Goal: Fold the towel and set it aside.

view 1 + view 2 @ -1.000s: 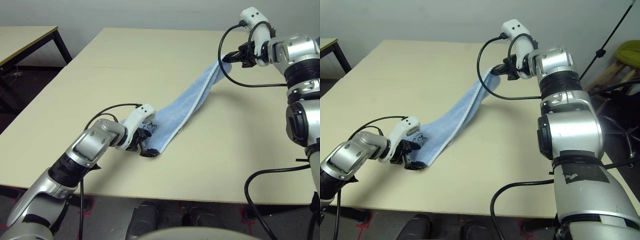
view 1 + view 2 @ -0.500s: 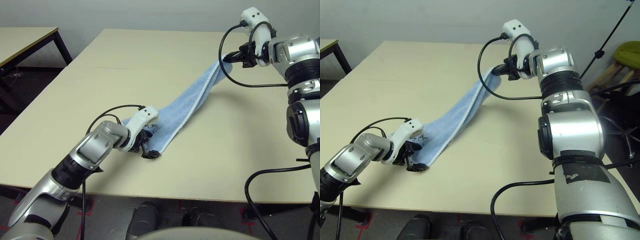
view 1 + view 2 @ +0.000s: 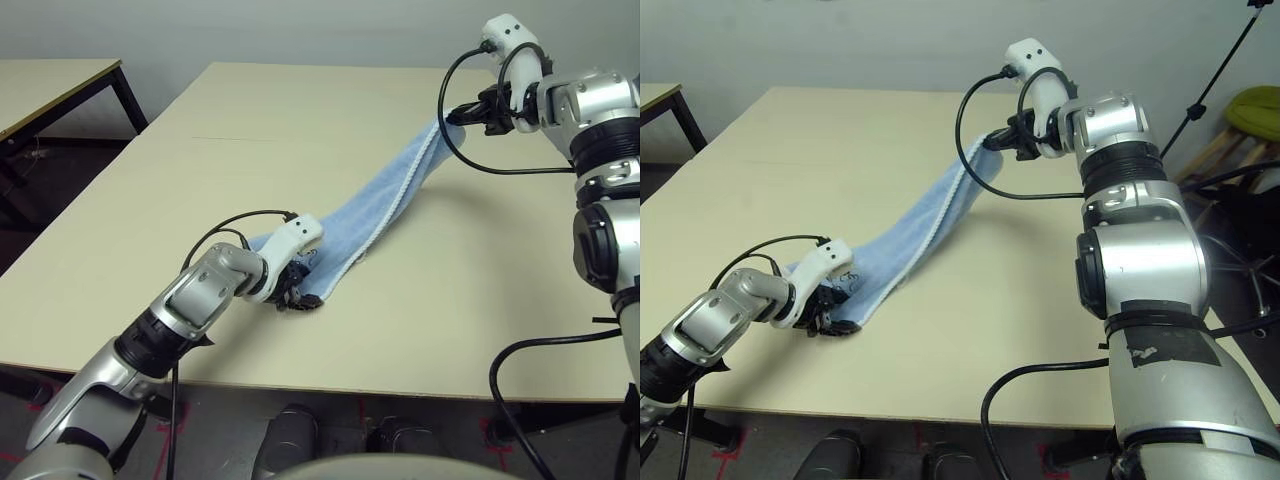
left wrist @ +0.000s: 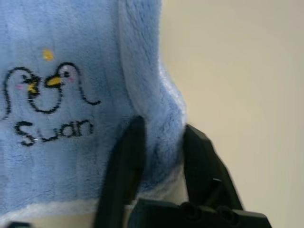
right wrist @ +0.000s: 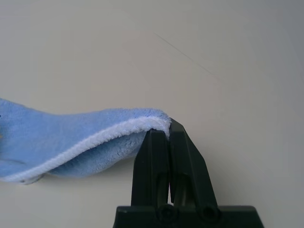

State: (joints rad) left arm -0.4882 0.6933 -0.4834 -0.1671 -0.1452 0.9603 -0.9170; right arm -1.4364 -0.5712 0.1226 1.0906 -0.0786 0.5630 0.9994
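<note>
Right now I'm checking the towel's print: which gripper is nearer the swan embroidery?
Left. The left gripper is closing on the towel edge right beside the swan embroidery, low at the table. The right gripper holds the towel's opposite end, raised.

Towel [image 3: 375,205] spans table [image 3: 200,180] (near-left to far-right).

The towel [image 4: 85,95] runs past the left wrist view's edges.

Over the last second the left gripper [image 3: 290,296] has been closing on the near end of the light blue terry-cloth towel [image 3: 385,200], barely moving along the table.
</note>
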